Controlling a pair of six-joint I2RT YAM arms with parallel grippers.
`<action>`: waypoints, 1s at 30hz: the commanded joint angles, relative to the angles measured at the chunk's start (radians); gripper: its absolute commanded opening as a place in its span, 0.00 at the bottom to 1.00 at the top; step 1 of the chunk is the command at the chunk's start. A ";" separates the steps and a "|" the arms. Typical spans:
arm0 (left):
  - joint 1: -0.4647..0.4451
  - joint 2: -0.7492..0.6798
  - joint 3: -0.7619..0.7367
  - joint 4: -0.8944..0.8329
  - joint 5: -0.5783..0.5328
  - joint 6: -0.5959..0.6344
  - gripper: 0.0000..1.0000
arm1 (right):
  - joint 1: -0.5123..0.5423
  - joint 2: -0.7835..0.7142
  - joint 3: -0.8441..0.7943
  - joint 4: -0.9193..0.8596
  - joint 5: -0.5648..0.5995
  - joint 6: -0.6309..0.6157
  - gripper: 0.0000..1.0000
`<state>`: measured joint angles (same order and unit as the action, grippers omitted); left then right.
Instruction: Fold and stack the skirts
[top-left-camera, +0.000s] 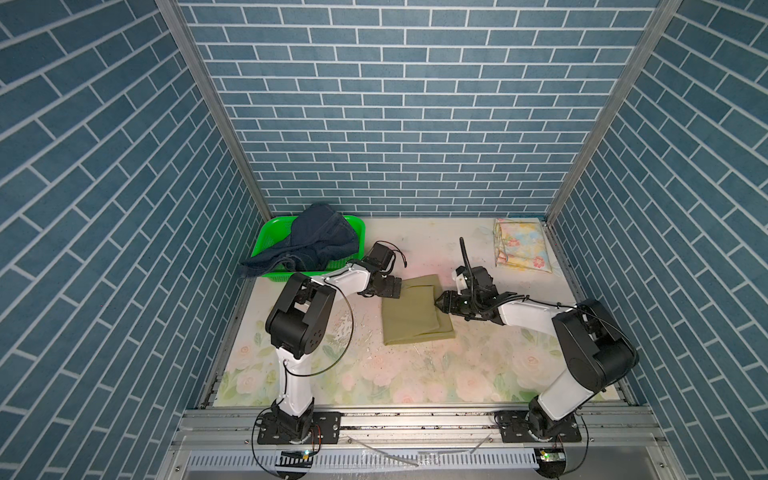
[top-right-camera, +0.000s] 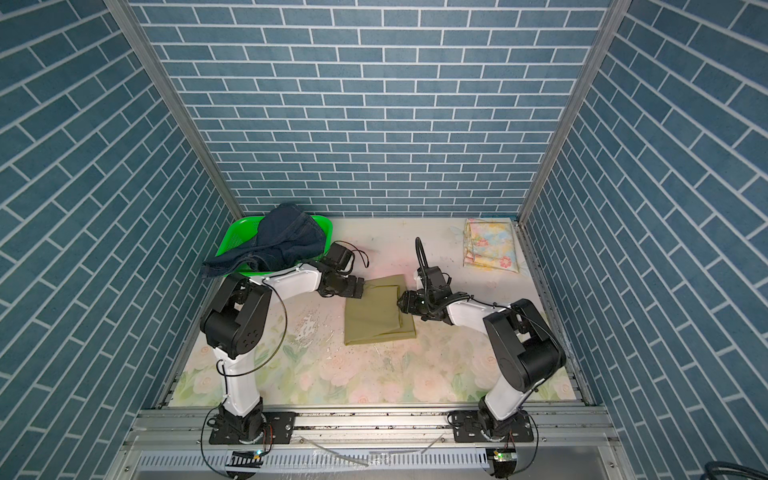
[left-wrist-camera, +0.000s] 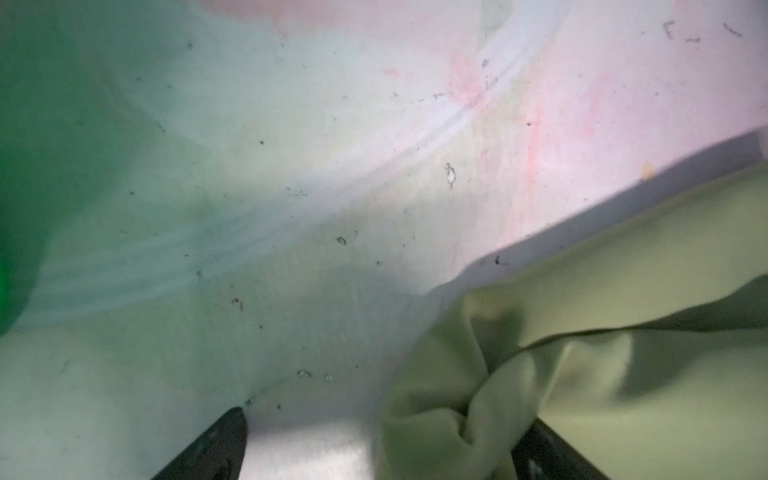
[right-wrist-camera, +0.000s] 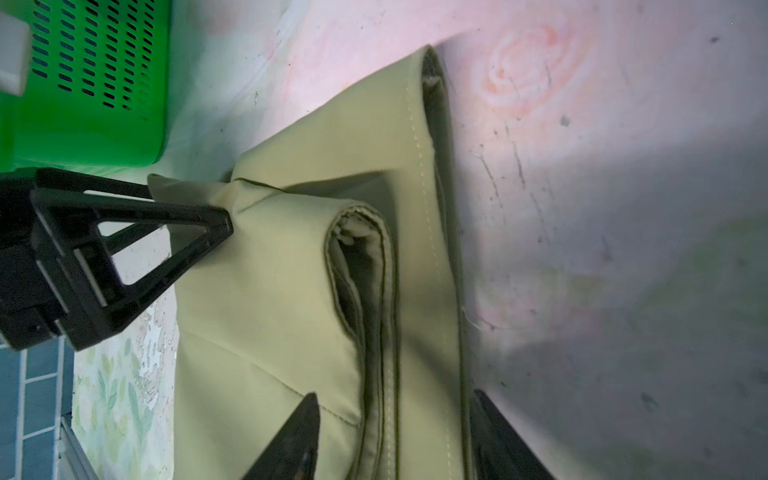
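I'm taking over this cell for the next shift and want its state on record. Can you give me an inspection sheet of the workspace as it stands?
surface: floral-print tabletop, worn and specked.
job's things: olive skirt part-folded mid-table; floral skirt folded flat at the far right corner; denim skirt unfolded, draped over the green basket.
clutter: nothing seen.
tools: left tool open at the olive skirt's far left corner; right tool astride its right folded edge, grip unclear.
cables: black cable loops off the left arm; black hose stands up from the right wrist; neither touches cloth.
surroundings: blue brick-pattern walls on three sides, metal frame posts.
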<state>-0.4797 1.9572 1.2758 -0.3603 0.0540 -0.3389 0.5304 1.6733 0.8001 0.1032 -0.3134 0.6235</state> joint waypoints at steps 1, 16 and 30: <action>0.006 -0.036 -0.018 0.015 0.015 -0.017 0.98 | 0.006 0.029 0.045 0.053 -0.025 0.006 0.57; 0.005 -0.062 -0.033 0.017 0.024 -0.017 1.00 | 0.052 -0.003 0.110 -0.072 0.115 -0.115 0.57; 0.005 -0.066 -0.048 0.013 0.020 -0.019 1.00 | 0.085 0.109 0.094 0.036 0.054 -0.056 0.57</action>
<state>-0.4782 1.9259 1.2430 -0.3382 0.0761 -0.3527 0.6132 1.7622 0.8814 0.1116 -0.2516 0.5526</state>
